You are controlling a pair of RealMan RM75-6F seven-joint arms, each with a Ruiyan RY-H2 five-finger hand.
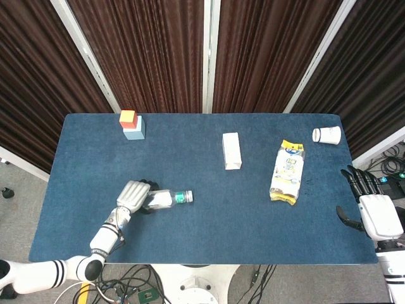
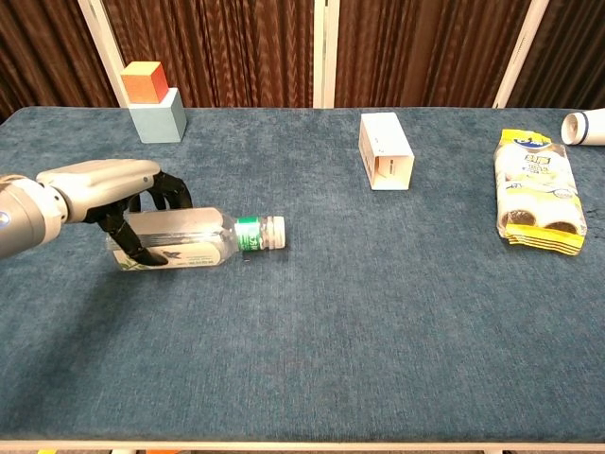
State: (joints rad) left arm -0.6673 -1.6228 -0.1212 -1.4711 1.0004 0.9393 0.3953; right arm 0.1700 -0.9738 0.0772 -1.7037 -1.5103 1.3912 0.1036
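Fingers of the left robot hand (image 2: 113, 184) curl around a clear bottle (image 2: 189, 238) lying on the blue tabletop (image 2: 378, 312). Right robot hand (image 1: 373, 212) hovers above the tabletop's edge, fingers spread, holding nothing.

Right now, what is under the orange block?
The orange block sits on a pale blue block, which stands on the table. Their touching faces are hidden.

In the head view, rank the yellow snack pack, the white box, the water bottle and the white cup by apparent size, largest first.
1. Yellow snack pack.
2. Water bottle, partly covered by the left hand, so its place against the box is unsure.
3. White box.
4. White cup, clearly smallest.
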